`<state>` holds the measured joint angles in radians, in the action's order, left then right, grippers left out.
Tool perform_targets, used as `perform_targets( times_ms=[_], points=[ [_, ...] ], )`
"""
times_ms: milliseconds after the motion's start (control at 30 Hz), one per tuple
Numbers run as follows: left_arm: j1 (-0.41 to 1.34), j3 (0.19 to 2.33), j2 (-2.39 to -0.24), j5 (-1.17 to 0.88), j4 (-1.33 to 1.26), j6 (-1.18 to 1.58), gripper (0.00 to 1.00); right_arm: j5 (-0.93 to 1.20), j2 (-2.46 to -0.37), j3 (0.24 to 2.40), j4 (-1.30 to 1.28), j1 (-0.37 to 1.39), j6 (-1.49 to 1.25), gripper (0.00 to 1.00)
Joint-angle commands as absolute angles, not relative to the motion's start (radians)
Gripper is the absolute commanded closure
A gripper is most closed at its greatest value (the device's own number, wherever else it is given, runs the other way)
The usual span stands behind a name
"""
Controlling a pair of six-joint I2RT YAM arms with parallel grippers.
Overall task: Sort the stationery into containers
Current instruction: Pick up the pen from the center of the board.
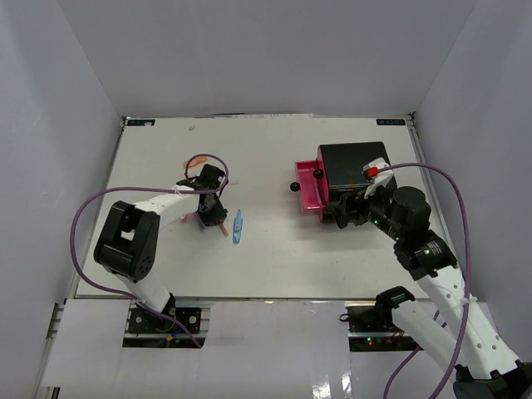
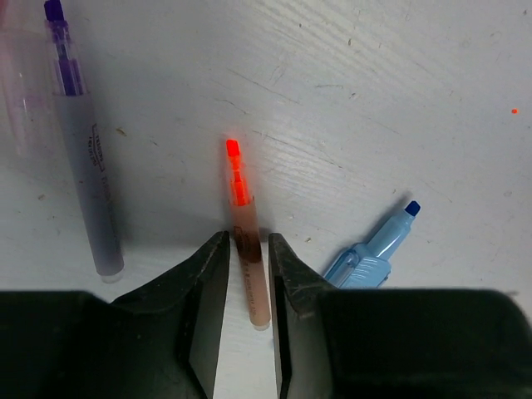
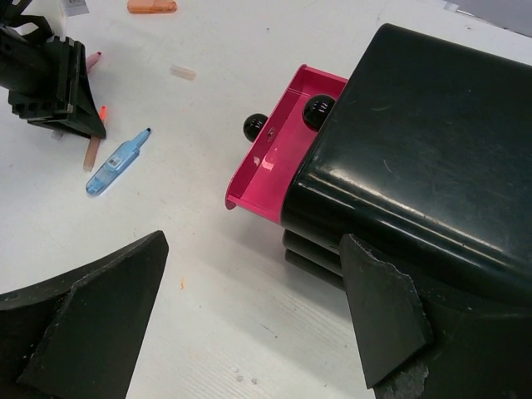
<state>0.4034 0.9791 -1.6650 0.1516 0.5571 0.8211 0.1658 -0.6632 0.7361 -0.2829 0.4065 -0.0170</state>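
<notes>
Magenta drawer (image 3: 278,145) juts open from black cabinet (image 3: 416,141).

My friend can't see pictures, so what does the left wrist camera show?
The left gripper has its two black fingers close on either side of a salmon pen with a bright orange tip, lying on the white table. A grey-purple pen lies to its left, and a light-blue piece with a dark-blue tip pokes out on the right.
</notes>
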Motion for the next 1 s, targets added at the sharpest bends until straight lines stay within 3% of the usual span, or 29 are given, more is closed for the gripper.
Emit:
perform_targets(
  times_ms=[0,400,667,967],
  points=[
    [0.408,1.005,-1.675,0.179,0.535,0.819,0.64,0.16,-0.653,0.736,-0.247,0.411,-0.005,0.1],
    [0.41,1.023,-1.547,0.167,0.519,0.736,0.86,0.254,-0.701,0.793,-0.282,0.413,-0.005,0.1],
    [0.411,0.94,-1.197,-0.065,0.131,0.531,0.87,0.429,-0.817,0.888,-0.224,0.425,-0.063,0.1],
    [0.411,0.893,-1.126,-0.425,-0.254,0.443,0.84,0.456,-1.035,1.003,-0.048,0.621,-0.152,0.1]
  ],
)
